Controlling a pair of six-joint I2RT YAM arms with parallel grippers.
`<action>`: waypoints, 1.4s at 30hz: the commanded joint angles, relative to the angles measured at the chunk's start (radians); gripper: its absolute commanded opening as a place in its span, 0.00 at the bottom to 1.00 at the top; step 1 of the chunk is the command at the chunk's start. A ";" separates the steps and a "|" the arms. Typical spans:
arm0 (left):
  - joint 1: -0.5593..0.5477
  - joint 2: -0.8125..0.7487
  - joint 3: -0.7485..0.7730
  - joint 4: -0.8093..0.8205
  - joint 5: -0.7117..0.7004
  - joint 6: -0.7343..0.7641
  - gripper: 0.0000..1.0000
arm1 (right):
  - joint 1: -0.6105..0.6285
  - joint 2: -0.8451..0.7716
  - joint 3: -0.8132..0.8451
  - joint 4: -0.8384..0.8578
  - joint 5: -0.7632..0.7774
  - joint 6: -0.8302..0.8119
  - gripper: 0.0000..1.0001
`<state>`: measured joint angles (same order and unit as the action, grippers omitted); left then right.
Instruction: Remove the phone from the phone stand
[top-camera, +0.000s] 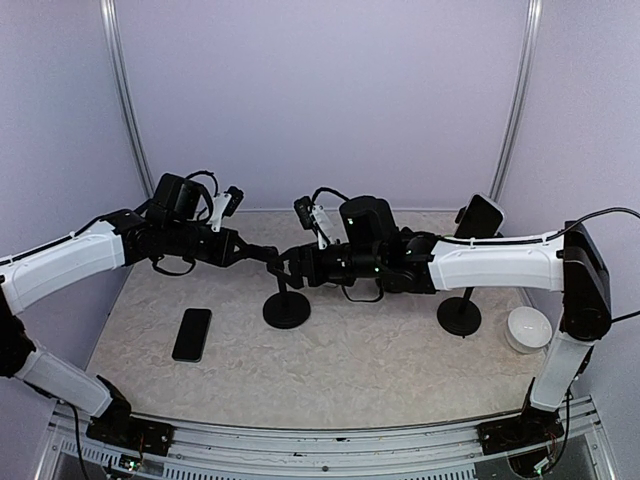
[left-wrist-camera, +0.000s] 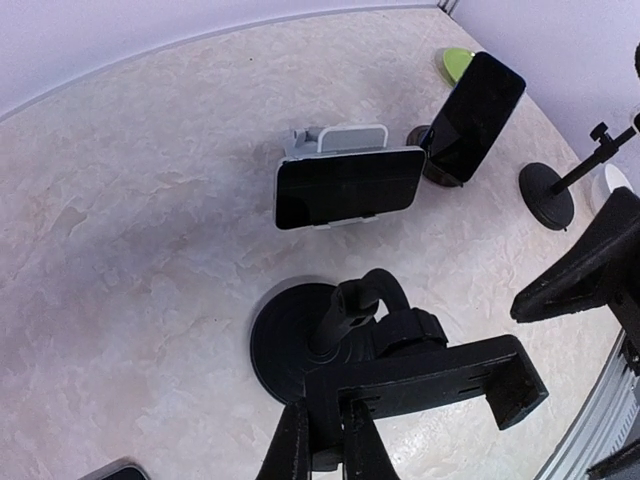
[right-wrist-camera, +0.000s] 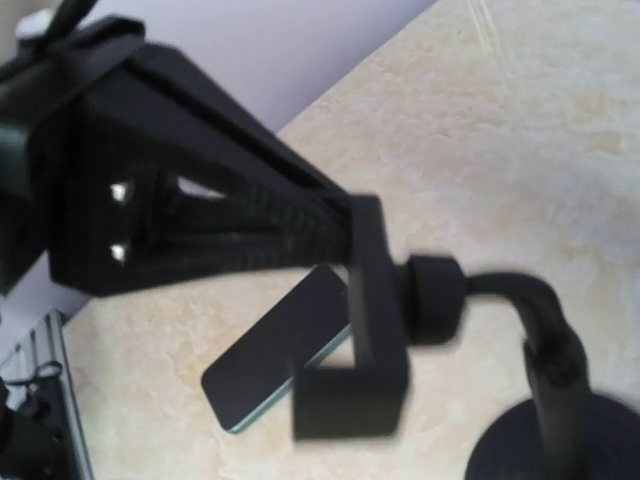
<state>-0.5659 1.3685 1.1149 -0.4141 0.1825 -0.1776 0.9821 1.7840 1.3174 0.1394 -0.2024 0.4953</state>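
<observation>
The phone (top-camera: 192, 333) lies flat on the table, screen up, left of the black phone stand (top-camera: 287, 306); it also shows in the right wrist view as the phone (right-wrist-camera: 275, 360) below the clamp. The stand's clamp bar (left-wrist-camera: 430, 375) holds nothing. My left gripper (left-wrist-camera: 325, 415) is shut on the left end of that clamp, above the round base (left-wrist-camera: 290, 340). My right gripper (top-camera: 298, 263) is at the clamp's other end, open; one of its fingers (left-wrist-camera: 590, 270) stands clear of the bar.
A second stand (top-camera: 460, 315) with a dark phone (top-camera: 480, 215) rises at the right, beside a white bowl (top-camera: 527, 328). In the left wrist view a phone in a white holder (left-wrist-camera: 350, 185) and a green object (left-wrist-camera: 458, 62) sit farther back.
</observation>
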 joint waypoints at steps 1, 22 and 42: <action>0.061 -0.072 -0.015 0.091 0.055 -0.035 0.00 | 0.001 -0.006 0.032 0.000 0.004 -0.009 0.90; 0.423 -0.171 -0.031 0.061 -0.139 0.024 0.00 | 0.002 -0.065 -0.031 0.013 0.018 -0.029 0.99; 0.482 -0.195 -0.148 0.064 -0.089 -0.008 0.19 | 0.003 -0.042 0.006 -0.021 0.014 -0.074 0.99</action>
<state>-0.0902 1.2037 0.9596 -0.3729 0.0669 -0.1711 0.9821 1.7538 1.2968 0.1219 -0.1940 0.4374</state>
